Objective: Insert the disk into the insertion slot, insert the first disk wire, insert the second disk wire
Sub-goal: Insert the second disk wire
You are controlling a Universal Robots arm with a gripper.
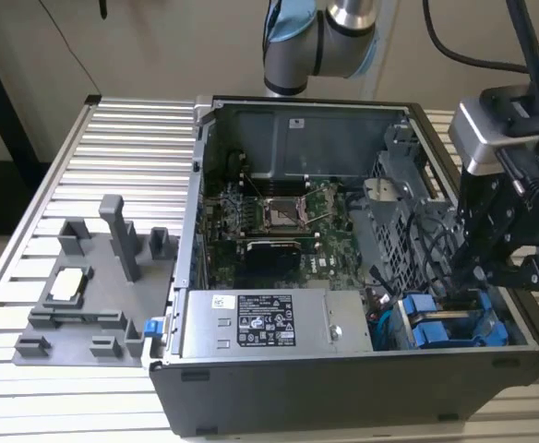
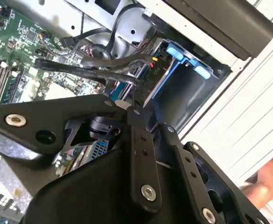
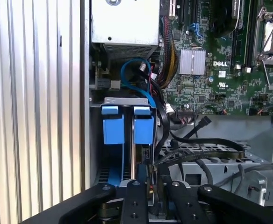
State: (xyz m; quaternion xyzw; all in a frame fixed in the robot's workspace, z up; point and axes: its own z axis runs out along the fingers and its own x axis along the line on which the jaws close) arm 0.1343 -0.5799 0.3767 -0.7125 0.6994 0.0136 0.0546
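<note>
exterior view first: my pincer (image 1: 473, 277) hangs inside the open computer case (image 1: 343, 388), at the corner toward that view's right, just above the blue drive carriers (image 1: 449, 323). two blue-framed units sit side by side in the insertion slot (image 1: 394, 328), their blue tabs facing up. first wrist view shows both blue tabs next to each other; the disk (image 3: 142, 126) is the one nearer the motherboard (image 3: 211, 79), seated in the grey bay, with the other blue carrier (image 3: 113, 126) beside it toward the case wall. my fingers (image 3: 135, 205) come together low over the rear edge of the disk, where a small black connector (image 3: 146, 156) and dark cables (image 3: 197, 144) gather. i cannot tell whether my pincer grips a wire or only nears it, nor how far apart my fingers stand. second wrist view shows the black cables (image 2: 89, 67) running to the edge of the blue frame (image 2: 183, 56). a grey parts fixture (image 1: 94, 295) lies on the ribbed table (image 1: 85, 157), well apart from me.
</note>
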